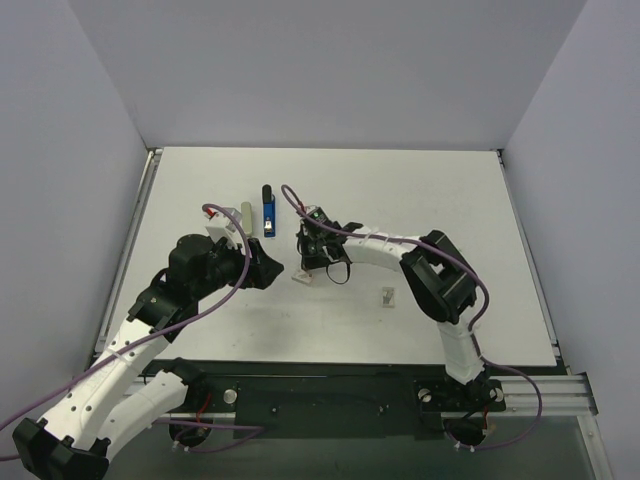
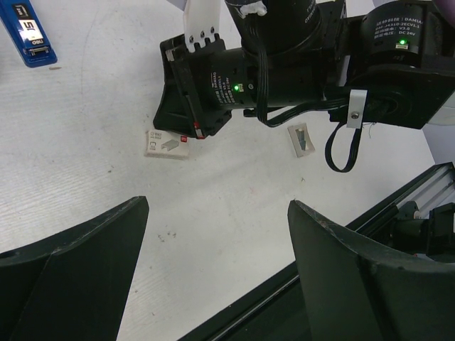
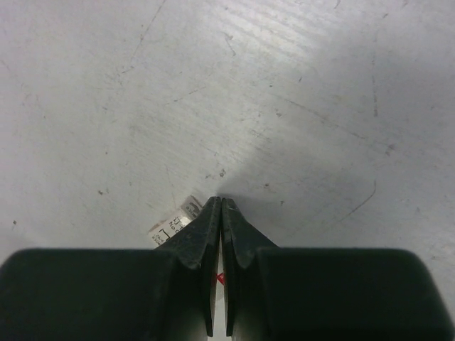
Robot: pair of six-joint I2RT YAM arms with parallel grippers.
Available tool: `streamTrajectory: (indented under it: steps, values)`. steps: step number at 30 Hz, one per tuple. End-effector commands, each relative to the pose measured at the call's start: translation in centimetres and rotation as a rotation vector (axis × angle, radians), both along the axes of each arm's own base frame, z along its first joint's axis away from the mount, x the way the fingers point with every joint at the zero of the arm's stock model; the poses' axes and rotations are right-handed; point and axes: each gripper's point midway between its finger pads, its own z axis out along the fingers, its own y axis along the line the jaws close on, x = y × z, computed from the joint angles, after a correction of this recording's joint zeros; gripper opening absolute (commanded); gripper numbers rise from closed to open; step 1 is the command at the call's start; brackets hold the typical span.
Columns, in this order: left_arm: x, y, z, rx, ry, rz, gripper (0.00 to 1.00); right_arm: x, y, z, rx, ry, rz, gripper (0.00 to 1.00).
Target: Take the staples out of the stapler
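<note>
Gripper on right arm (image 3: 221,202) clamped shut, fingers pressed flat together, tips pointing down just above a white box (image 3: 169,226) on the table (image 1: 450,200). Left gripper (image 2: 217,207) spread wide and holding nothing, hovering just near-left of that box. Second box (image 1: 388,296) lying off to the right, apart from both grippers. Stapler (image 1: 268,214) flat on the table on the far side of the grippers, touched by neither, its length running near to far.

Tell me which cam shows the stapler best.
Top external: the whole stapler sits unobstructed, though small. Left wrist shows it larger but cropped at the frame's top-left corner. Right wrist doesn't show it.
</note>
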Motion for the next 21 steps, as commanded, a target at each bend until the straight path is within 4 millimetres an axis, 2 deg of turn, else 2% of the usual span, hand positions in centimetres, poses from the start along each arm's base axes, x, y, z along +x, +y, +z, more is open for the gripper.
streamTrajectory:
  steps: [1, 2, 5, 7, 8, 11, 12, 14, 15, 16, 17, 18, 19, 20, 21]
  values:
    - [0.5, -0.4, 1.3, -0.032, -0.048, -0.008, 0.91, -1.4, 0.7, -0.2, -0.009, 0.024, 0.057, 0.00]
    - [0.5, -0.4, 1.4, -0.033, -0.049, -0.008, 0.91, -1.5, 0.5, -0.3, -0.012, 0.025, 0.056, 0.00]
    - [0.6, -0.4, 1.3, -0.031, -0.047, -0.007, 0.91, -0.9, 0.2, 1.2, -0.002, -0.016, 0.029, 0.00]
    - [0.6, -0.4, 1.2, -0.030, -0.044, -0.007, 0.91, -0.4, 0.1, 3.3, 0.015, -0.067, 0.019, 0.00]
    - [0.7, -0.4, 1.2, -0.031, -0.043, -0.005, 0.91, -0.1, 0.1, 5.1, 0.032, -0.104, 0.018, 0.03]
    - [0.8, -0.4, 1.1, -0.028, -0.041, -0.004, 0.91, 0.8, -1.1, 8.1, 0.029, -0.183, -0.024, 0.11]
    - [0.8, -0.4, 0.9, -0.023, -0.034, -0.004, 0.91, 0.9, -1.9, 9.4, 0.040, -0.205, -0.042, 0.17]
    - [0.9, -0.4, 0.7, -0.017, -0.029, -0.004, 0.95, 1.1, -3.4, 10.8, 0.050, -0.228, -0.085, 0.24]
    - [0.9, -0.4, 0.4, -0.013, -0.021, -0.001, 0.95, 0.9, -4.2, 10.5, 0.048, -0.218, -0.107, 0.26]
    - [1.0, -0.4, 0.2, -0.008, -0.015, -0.001, 0.95, 1.0, -5.3, 11.7, 0.058, -0.228, -0.134, 0.30]
    - [1.1, -0.4, 0.0, -0.003, -0.009, -0.002, 0.95, 0.6, -6.0, 11.4, 0.060, -0.205, -0.162, 0.33]
    - [1.2, -0.5, -0.3, 0.004, 0.004, -0.002, 0.95, 0.8, -7.7, 11.9, 0.043, -0.215, -0.213, 0.34]
    - [1.3, -0.5, -0.6, 0.013, 0.013, -0.005, 0.95, 0.3, -8.6, 11.4, 0.030, -0.199, -0.234, 0.36]
    - [1.4, -0.6, -0.9, 0.023, 0.029, -0.008, 0.95, 0.1, -9.8, 11.9, 0.023, -0.208, -0.265, 0.39]
    - [1.5, -0.7, -0.9, 0.024, 0.030, -0.011, 0.95, -0.5, -10.6, 11.3, 0.007, -0.196, -0.280, 0.42]
